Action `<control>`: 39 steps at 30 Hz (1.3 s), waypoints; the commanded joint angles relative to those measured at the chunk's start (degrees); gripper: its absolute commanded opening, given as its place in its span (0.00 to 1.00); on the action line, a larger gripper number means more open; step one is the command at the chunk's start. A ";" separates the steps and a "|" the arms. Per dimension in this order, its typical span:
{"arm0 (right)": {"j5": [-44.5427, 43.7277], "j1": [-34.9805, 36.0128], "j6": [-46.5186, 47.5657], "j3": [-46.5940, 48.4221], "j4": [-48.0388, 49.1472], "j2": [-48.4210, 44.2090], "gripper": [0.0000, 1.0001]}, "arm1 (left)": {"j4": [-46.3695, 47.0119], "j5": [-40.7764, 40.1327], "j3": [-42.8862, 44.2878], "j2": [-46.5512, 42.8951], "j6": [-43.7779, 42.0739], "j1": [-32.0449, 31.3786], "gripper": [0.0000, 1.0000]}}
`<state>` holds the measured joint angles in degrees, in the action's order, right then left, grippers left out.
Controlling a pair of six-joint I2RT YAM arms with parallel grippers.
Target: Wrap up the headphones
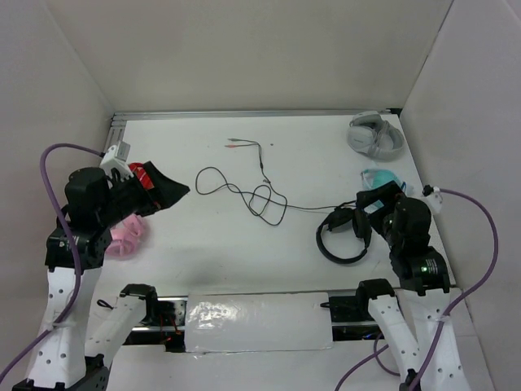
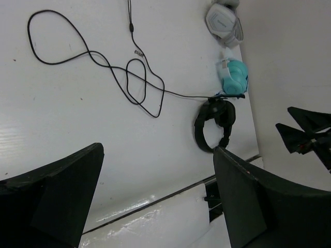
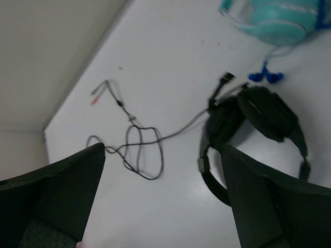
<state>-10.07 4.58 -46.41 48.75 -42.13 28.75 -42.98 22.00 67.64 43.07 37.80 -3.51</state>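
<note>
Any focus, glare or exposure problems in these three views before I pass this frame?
Top external: evenly lit and sharp, with glare only on the glossy sheet low in the frame. Left wrist: the cable is crisp, with a bright sheen on the surface near the bottom. Right wrist: soft throughout, with the headphones and the teal headphones both blurred.
</note>
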 commanded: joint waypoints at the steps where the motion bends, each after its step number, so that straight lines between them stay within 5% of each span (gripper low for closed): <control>1: -6.37 -1.15 -9.99 -4.79 -12.68 1.99 1.00 | 3.17 3.57 -2.59 0.52 -0.09 0.26 0.99; 7: -6.46 -2.29 -14.67 -11.73 -14.92 8.59 1.00 | 2.20 3.66 -2.25 2.63 -0.27 0.26 0.99; 23: -1.28 -6.78 -17.49 -22.91 2.13 25.29 0.89 | 3.87 4.46 -4.00 3.34 0.70 0.26 0.99; 25: -0.14 -6.69 -16.26 -23.44 5.98 27.58 0.78 | 4.31 4.37 -4.00 3.34 0.35 0.26 0.99; 30: 2.51 -4.93 -13.62 -24.32 11.19 25.49 0.16 | 4.84 8.66 -4.70 6.49 -0.09 -0.09 0.99; 32: 2.15 -0.82 -13.79 -23.53 11.10 21.64 0.00 | 5.89 12.95 -5.32 8.52 -0.36 -0.97 0.99; 39: -0.30 10.69 -15.72 -17.39 9.44 13.17 0.00 | 12.31 10.81 -7.70 15.02 2.71 -16.16 0.99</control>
<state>-8.25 11.68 -61.08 26.26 -35.88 43.83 -35.70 32.25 59.46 56.88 38.50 -14.22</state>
